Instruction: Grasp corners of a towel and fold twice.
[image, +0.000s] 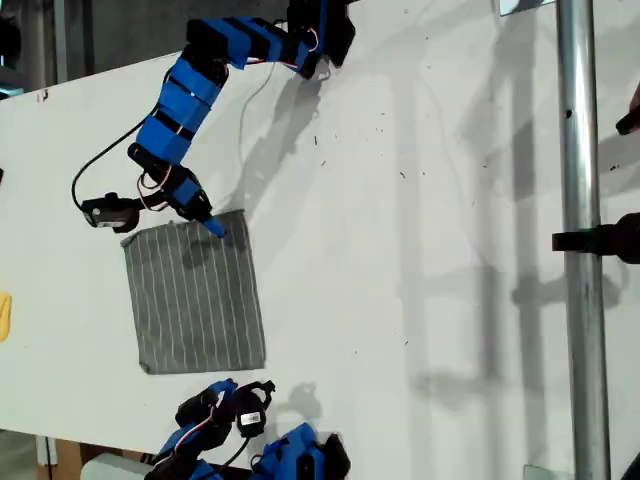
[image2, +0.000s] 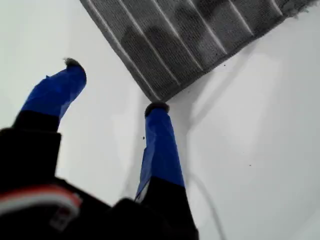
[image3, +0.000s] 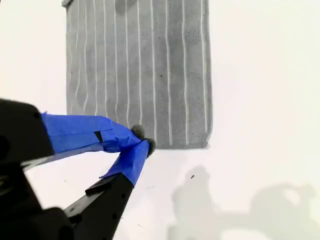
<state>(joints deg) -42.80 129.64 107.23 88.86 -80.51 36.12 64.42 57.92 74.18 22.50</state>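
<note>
Grey striped towel (image: 200, 297) lay flat on the white surface (image: 420, 250), near its edge at the exterior view's left. My first tool (image2: 112, 90) stood spread, one fingertip (image2: 156, 109) at a towel corner (image2: 159, 95). My second tool (image3: 142, 140) was pressed together, empty, just off the towel's near edge; no writing was legible.

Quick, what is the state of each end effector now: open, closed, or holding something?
My first gripper: open, holding nothing, at a corner of the towel.
My second gripper: closed at the towel's edge; whether it pinches cloth cannot be told.

Matt woven towel (image: 198, 296), seemingly smooth table (image: 420, 230)
</note>
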